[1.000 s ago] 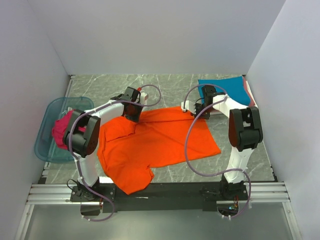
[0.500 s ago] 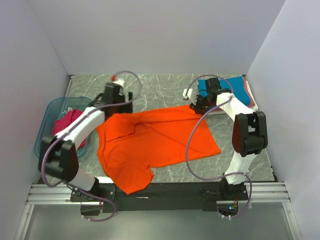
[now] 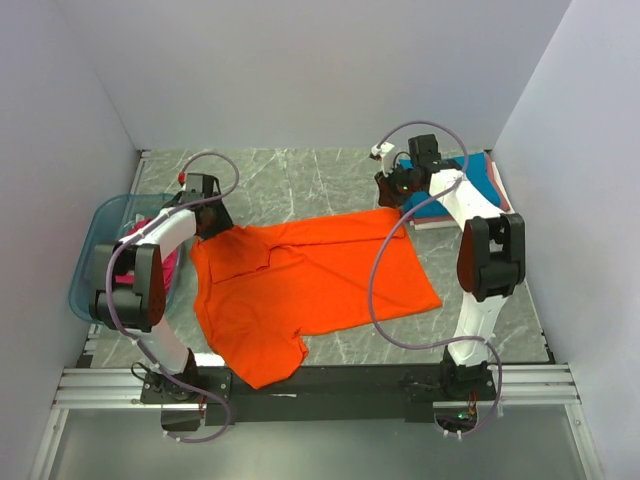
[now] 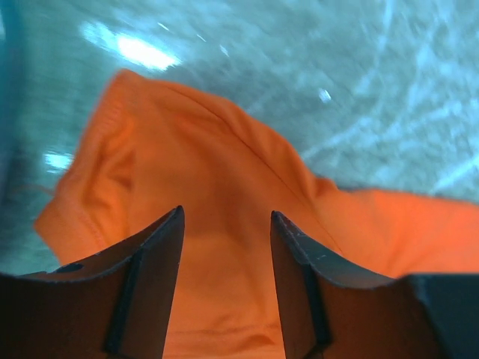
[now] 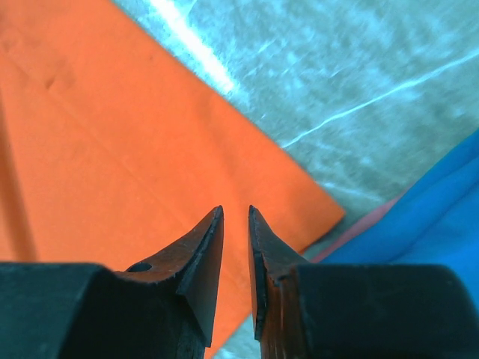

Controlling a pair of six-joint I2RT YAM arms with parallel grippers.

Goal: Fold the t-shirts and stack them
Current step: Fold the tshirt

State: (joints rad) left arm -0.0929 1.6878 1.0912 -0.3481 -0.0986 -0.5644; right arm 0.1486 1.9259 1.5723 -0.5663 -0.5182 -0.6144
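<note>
Overhead view: orange t-shirt (image 3: 310, 285) lies spread on the marble-patterned table (image 3: 320, 175), one sleeve reaching toward the near edge between the two arm bases. Left hand (image 3: 207, 222) sits over the shirt's far left corner, just beside the translucent blue tub (image 3: 88, 262) at the table's left side. Right hand (image 3: 393, 196) hangs at the shirt's far right corner. Just beyond it, a folded teal blue t-shirt (image 3: 478, 180) rests on top of a dusty pink t-shirt (image 3: 430, 222) near the right wall.

Left wrist view: left hand (image 4: 226, 217) is open, its two dark fingers (image 4: 150, 277) set wide apart, with rumpled orange t-shirt (image 4: 224, 187) showing between and beyond them. The cloth's hemmed edge bunches up against the bare table (image 4: 337, 67); whether the fingertips touch the fabric cannot be told.

Right wrist view: right hand (image 5: 234, 212) is closed to a thin slit, its pointed fingers (image 5: 198, 254) holding nothing visible between them. Orange t-shirt (image 5: 112, 149) lies flat below, its corner pointing right across the table (image 5: 359, 75). Teal blue t-shirt (image 5: 426, 224) fills the lower right, with a strip of the dusty pink t-shirt (image 5: 361, 224) edging it, close to the orange corner.
</note>
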